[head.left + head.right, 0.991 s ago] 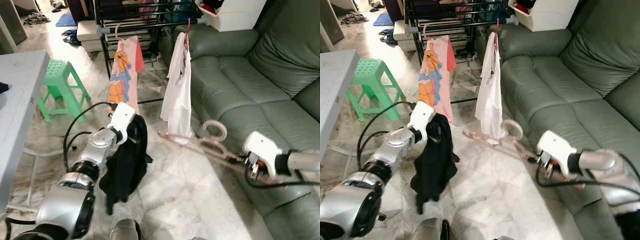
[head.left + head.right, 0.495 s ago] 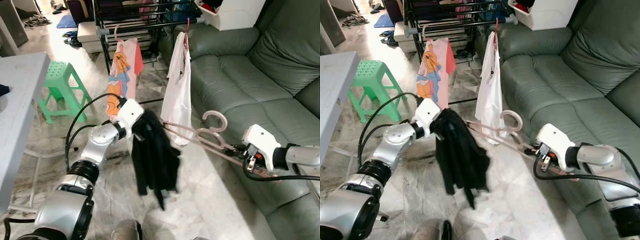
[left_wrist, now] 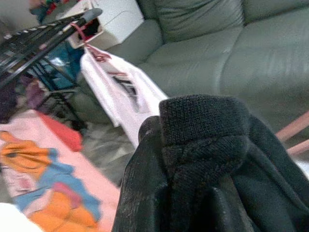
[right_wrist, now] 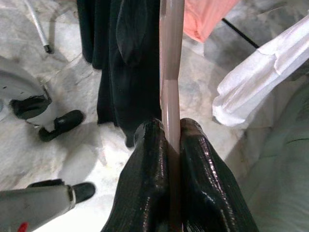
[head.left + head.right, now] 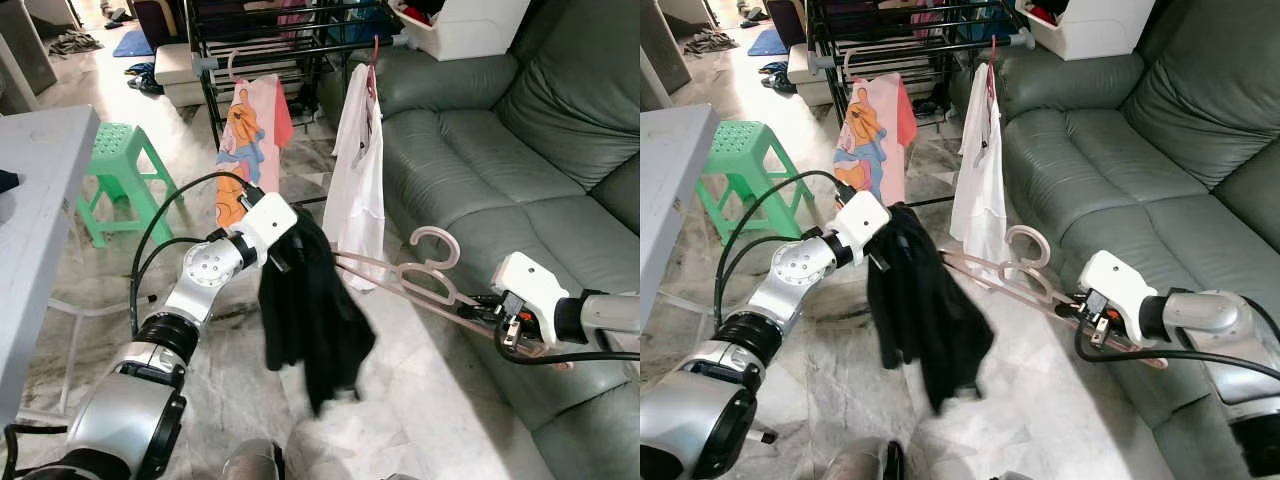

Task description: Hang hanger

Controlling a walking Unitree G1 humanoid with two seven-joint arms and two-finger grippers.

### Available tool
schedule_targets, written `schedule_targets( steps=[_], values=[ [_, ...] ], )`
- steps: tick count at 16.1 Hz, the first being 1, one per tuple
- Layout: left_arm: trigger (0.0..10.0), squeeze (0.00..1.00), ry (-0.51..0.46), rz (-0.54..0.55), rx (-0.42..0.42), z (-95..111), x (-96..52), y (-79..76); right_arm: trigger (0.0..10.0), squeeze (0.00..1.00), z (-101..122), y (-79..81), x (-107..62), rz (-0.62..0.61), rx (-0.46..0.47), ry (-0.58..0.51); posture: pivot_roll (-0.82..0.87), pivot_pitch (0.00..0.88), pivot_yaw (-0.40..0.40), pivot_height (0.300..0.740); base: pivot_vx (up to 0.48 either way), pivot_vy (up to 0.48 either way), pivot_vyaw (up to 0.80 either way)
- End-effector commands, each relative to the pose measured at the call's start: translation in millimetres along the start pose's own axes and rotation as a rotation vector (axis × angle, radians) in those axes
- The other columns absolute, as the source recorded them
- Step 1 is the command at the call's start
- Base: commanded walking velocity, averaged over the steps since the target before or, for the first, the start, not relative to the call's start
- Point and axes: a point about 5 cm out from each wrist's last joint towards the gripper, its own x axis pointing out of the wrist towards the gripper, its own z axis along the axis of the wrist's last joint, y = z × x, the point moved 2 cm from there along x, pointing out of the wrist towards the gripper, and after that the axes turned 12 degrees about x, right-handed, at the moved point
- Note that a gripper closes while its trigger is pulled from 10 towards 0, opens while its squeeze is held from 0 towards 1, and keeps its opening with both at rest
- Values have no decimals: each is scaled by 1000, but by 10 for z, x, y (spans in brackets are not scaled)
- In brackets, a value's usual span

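My right gripper (image 4: 170, 145) is clamped on the pink hanger (image 5: 420, 280), held out over the floor beside the green sofa (image 5: 480, 150). My left gripper (image 5: 283, 250) pinches a black garment (image 5: 310, 310) touching the hanger's far end, near the drying rack (image 5: 280, 30) with its white shirt (image 5: 358, 180)

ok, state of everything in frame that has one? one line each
left gripper: shut on the black garment
black garment: held up, hanging off the floor
right gripper: shut on the pink hanger
pink hanger: bare, held about level, tip at the black garment
white shirt: hung on the rack
printed pink shirt: hung on the rack
rack: standing beside the sofa
green stool: upright on the floor
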Motion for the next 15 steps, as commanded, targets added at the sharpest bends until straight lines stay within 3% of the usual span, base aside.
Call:
schedule_targets(
  steps=[1, 9, 14, 15],
  values=[
    [10000, 0, -19, 38, 65, 71, 19, 136, 10000, 0, 88, -13, -85, 5, -23, -13, -59, 0, 55, 740, 0, 0, 0],
    [10000, 0, -63, -13, 101, 114, 38, -9, 10000, 0, 194, 57, -28, 59, -3, -60, -58, 0, 53, 740, 0, 0, 0],
    [10000, 0, -66, -3, 164, 123, 54, -70, 10000, 0, 374, 85, -58, 93, 27, -144, -63, 0, 54, 740, 0, 0, 0],
    [10000, 0, -67, 38, 226, 141, 62, -40, 10000, 0, 391, 108, -67, 113, 34, -152, -61, 0, 52, 740, 0, 0, 0]
  ],
)
